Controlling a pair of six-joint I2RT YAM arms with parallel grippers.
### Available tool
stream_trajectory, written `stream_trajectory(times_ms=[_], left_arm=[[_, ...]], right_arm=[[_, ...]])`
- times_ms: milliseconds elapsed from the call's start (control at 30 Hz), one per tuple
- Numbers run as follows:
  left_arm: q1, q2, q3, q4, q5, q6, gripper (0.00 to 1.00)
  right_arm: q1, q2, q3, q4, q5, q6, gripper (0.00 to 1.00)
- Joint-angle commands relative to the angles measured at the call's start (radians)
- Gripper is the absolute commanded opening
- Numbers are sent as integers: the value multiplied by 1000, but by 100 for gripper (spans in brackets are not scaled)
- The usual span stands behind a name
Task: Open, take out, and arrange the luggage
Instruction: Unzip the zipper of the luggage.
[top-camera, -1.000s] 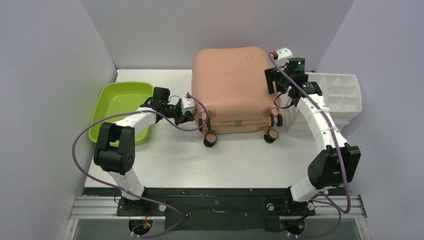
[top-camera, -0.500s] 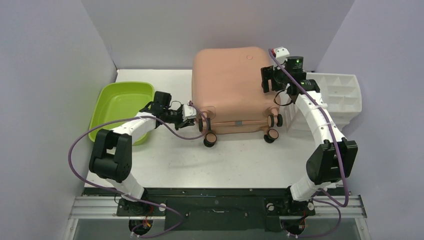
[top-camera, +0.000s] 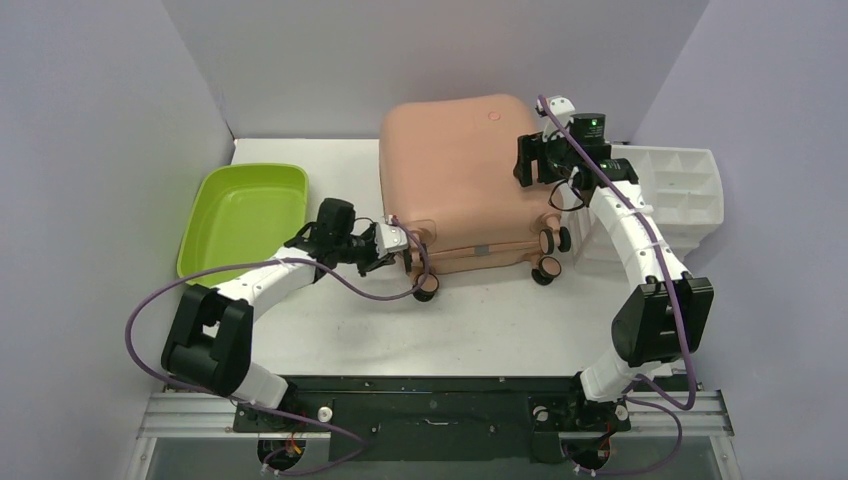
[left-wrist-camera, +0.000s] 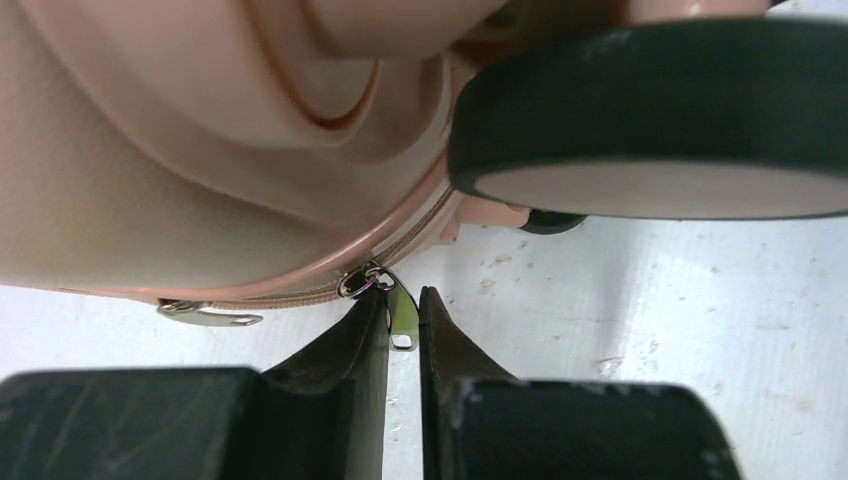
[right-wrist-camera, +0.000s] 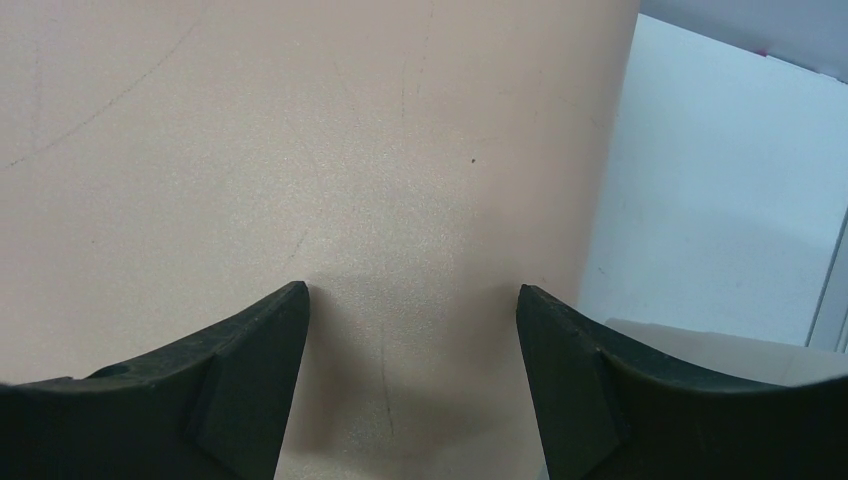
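The salmon-pink luggage lies flat at the back middle of the table, its caster wheels facing the arms. My left gripper is at its near left corner, beside a wheel. It is shut on a metal zipper pull that hangs from the zip line. A second zipper pull lies loose to the left. My right gripper stands open with its fingertips against the shell's right side, nothing between them.
A lime-green tub sits on the left, just behind the left arm. A white drawer organizer stands at the right, close behind the right arm. Grey walls enclose the table on three sides.
My left gripper has moved nearer along the luggage's corner with the zipper pull. My right gripper has shifted left against the shell, and the luggage has turned slightly.
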Motion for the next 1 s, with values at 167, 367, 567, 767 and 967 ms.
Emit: stream_trajectory(times_ms=[167,367,567,767,967], left_arm=[[-85,-76,-41,145,-28,-270,0],[-113,-96,-68,195,7,-292,0],[-178,-131,-126,194,49,-227,0],[-203,-147,-147,182,58,-176,0],[-241,-135,-130,214,-6,-270,0]], right_arm=[[-3,48,-42,-63,-108,38,69],[-4,50,-45,-65,-117,48,69],[-3,63,-42,-62,-130,64,69],[-3,71,-42,-60,-140,75,69],[-3,78,-45,-54,-150,77,69]])
